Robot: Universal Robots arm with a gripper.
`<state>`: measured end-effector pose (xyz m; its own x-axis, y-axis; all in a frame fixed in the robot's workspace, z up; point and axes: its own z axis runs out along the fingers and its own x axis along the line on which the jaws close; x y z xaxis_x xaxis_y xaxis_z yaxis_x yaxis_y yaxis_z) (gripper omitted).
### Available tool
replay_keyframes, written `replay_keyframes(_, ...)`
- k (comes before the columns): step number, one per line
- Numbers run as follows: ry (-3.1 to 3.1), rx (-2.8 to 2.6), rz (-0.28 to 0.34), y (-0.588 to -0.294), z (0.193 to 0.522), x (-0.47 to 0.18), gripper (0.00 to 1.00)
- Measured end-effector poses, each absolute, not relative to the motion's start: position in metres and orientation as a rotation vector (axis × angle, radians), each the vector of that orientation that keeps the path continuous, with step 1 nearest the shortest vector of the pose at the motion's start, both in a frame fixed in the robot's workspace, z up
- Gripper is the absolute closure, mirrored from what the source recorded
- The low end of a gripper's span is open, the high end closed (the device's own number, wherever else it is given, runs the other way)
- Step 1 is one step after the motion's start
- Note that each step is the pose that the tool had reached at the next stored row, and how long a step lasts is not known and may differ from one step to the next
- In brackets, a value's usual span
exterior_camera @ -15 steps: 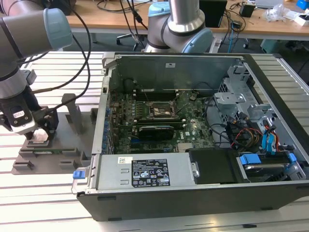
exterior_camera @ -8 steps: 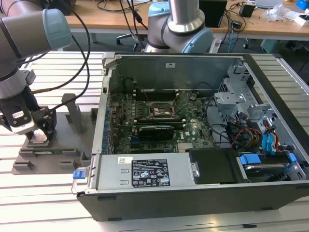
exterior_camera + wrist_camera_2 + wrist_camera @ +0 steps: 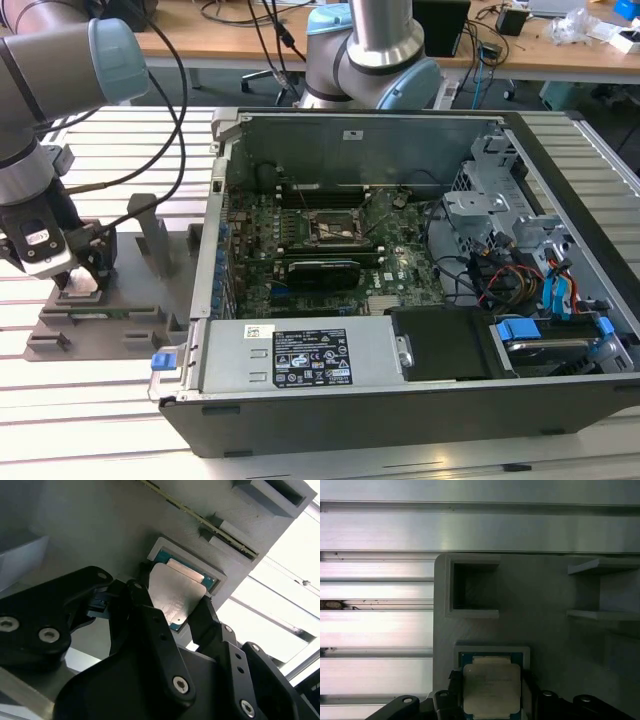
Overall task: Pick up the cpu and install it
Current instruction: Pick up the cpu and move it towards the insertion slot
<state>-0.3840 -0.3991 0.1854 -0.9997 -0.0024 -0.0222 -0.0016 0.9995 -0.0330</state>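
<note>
silvery cpu straddled by the black pincer
it lies in a square recess of the grey fixture; whether the pincer grips it cannot be told.

A bright slatted metal table spans the frame's lower left. Wooden desks strewn with cables line the top edge.

cpu: small flat square chip with a silvery-white metal lid and a thin green rim. lies flat, lid facing up, seated in a shallow square recess of the grey fixture, at the exterior view's left.
</note>
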Motion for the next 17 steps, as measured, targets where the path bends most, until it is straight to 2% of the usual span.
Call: replay_keyframes(17,3.119,-0.003,-0.051,-0.3990,0.1925,-0.3840,0.45)
